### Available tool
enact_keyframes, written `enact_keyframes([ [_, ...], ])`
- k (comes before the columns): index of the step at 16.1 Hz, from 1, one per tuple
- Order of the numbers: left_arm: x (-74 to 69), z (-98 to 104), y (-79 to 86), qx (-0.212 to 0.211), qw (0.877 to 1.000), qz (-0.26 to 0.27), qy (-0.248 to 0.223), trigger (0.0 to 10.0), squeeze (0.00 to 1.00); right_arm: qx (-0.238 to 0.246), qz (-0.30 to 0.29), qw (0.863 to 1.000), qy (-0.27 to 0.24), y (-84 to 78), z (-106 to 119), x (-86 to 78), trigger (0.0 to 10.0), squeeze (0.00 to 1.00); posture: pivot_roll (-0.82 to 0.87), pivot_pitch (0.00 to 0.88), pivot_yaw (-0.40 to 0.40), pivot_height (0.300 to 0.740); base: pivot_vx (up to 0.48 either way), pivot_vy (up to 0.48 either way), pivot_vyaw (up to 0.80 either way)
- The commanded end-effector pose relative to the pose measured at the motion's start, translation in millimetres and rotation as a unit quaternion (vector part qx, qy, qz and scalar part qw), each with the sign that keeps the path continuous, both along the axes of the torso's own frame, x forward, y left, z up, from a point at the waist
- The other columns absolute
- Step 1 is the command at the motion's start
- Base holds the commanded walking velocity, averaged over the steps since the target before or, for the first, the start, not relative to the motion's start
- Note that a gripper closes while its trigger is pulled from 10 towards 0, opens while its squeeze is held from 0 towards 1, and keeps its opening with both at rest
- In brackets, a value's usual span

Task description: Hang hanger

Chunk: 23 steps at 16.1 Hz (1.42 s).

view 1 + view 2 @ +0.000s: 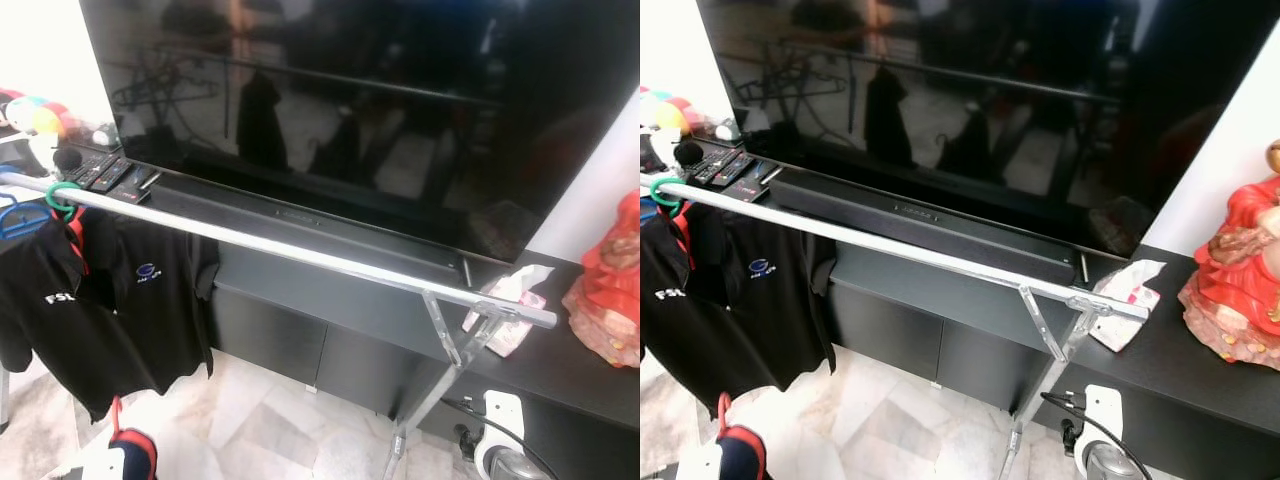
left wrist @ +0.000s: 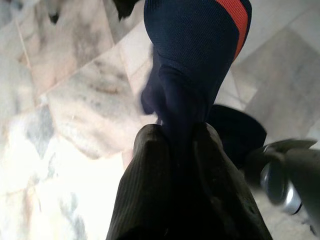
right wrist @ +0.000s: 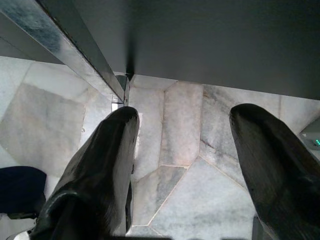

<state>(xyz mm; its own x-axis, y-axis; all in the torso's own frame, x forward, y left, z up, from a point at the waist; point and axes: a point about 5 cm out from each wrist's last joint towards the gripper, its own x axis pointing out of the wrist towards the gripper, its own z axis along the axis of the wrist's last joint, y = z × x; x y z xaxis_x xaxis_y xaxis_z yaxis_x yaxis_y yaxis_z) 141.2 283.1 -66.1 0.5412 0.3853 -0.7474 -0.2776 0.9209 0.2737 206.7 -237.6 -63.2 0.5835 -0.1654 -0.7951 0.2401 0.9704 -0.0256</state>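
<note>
Garment held low by the left hand, below the clothes rail.
The navy garment with an orange-red stripe (image 2: 192, 55) is pinched between the closed fingers (image 2: 150, 190) of the left hand (image 2: 182, 132), above the marble floor (image 2: 65, 100); its hanger cannot be made out. The right hand (image 3: 182, 125) hangs open over the floor. A green hanger hook (image 1: 60, 198) carrying a black shirt (image 1: 100, 300) sits at the left end of the silver rail (image 1: 300, 255), before the television (image 1: 380, 90) on the black table (image 1: 1180, 360).
</note>
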Motion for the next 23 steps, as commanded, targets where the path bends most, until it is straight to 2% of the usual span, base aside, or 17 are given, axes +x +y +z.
enact_keyframes([
  [1,5.0,4,7.6,0.012,1.000,0.011,-0.016,10.0,0.00,-0.004,-0.005,1.000,0.002,-4.0,0,-2.0,10.0,0.00,0.07,0.000,-0.101,0.716,0.000,0.000,0.00],
  [4,10.3,4,8.5,0.026,0.999,-0.002,-0.023,10.0,0.00,-0.004,-0.006,1.000,0.003,-4.0,0,-2.3,10.0,0.00,0.07,0.000,-0.102,0.716,0.000,0.000,0.00],
  [5,13.2,6,9.2,0.031,0.999,-0.001,-0.040,10.0,0.00,-0.004,-0.006,1.000,0.003,-3.8,0,-2.5,10.0,0.00,0.06,0.000,-0.099,0.716,0.000,0.000,0.00],
  [6,20.2,13,10.8,0.038,0.996,0.001,-0.079,10.0,0.00,-0.003,-0.007,1.000,0.003,-3.6,-1,-2.7,10.0,0.00,0.06,0.000,-0.098,0.716,0.000,0.000,0.00],
  [7,38.4,38,13.1,0.079,0.980,-0.036,-0.178,10.0,0.00,-0.004,-0.009,1.000,0.002,-4.1,-1,-3.0,10.0,0.00,0.07,0.000,-0.099,0.716,0.000,0.000,0.00],
  [9,47.5,62,11.7,0.112,0.957,-0.089,-0.254,10.0,0.00,-0.007,-0.008,1.000,0.002,-4.8,0,-3.1,10.0,0.00,0.08,0.000,-0.104,0.716,0.000,0.000,0.00],
  [10,50.5,88,1.9,0.130,0.928,-0.180,-0.301,10.0,0.00,-0.009,-0.005,1.000,0.002,-5.4,0,-3.0,10.0,0.00,0.08,0.000,-0.105,0.716,0.000,0.000,0.00],
  [11,49.2,103,-6.3,0.141,0.906,-0.242,-0.319,10.0,0.00,-0.010,-0.003,1.000,0.002,-5.7,0,-2.7,10.0,0.00,0.10,0.000,-0.107,0.716,0.000,0.000,0.00],
  [12,48.9,106,-7.9,0.143,0.902,-0.252,-0.321,10.0,0.00,-0.010,-0.003,1.000,0.002,-5.8,0,-2.6,10.0,0.00,0.10,0.000,-0.107,0.716,0.000,0.000,0.00],
  [13,45.8,116,-13.6,0.152,0.886,-0.293,-0.326,10.0,0.00,-0.010,-0.001,1.000,0.002,-5.9,0,-2.5,10.0,0.00,0.10,0.000,-0.107,0.716,0.000,0.000,0.00],
  [15,38.3,128,-25.7,0.161,0.863,-0.354,-0.324,10.0,0.00,-0.009,0.003,1.000,0.001,-5.7,1,-1.7,10.0,0.00,0.10,0.000,-0.104,0.716,0.000,0.000,0.00],
  [16,34.9,130,-29.0,0.158,0.859,-0.368,-0.319,10.0,0.00,-0.008,0.003,1.000,0.000,-5.7,1,-1.6,10.0,0.00,0.10,0.000,-0.104,0.716,0.000,0.000,0.00],
  [18,21.1,142,-45.2,0.165,0.831,-0.440,-0.298,10.0,0.00,-0.009,0.006,1.000,0.001,-6.0,1,-1.4,10.0,0.00,0.11,0.000,-0.107,0.716,0.000,0.000,0.00],
  [19,20.1,146,-49.8,0.171,0.819,-0.458,-0.300,10.0,0.00,-0.010,0.007,1.000,0.002,-6.1,1,-1.5,10.0,0.00,0.11,0.000,-0.107,0.716,0.000,0.000,0.00],
  [20,22.6,158,-59.0,0.177,0.799,-0.483,-0.312,10.0,0.00,-0.011,0.008,1.000,0.002,-6.4,1,-1.5,10.0,0.00,0.11,0.000,-0.111,0.716,0.000,0.000,0.00],
  [22,32.1,177,-70.3,0.185,0.775,-0.499,-0.342,10.0,0.00,-0.010,0.009,1.000,0.001,-6.6,1,-1.2,10.0,0.00,0.11,0.000,-0.114,0.716,0.000,0.000,0.00],
  [23,36.6,184,-73.4,0.194,0.767,-0.502,-0.349,10.0,0.00,-0.010,0.009,1.000,0.000,-6.8,1,-1.2,10.0,0.00,0.11,0.000,-0.113,0.716,0.000,0.000,0.00],
])
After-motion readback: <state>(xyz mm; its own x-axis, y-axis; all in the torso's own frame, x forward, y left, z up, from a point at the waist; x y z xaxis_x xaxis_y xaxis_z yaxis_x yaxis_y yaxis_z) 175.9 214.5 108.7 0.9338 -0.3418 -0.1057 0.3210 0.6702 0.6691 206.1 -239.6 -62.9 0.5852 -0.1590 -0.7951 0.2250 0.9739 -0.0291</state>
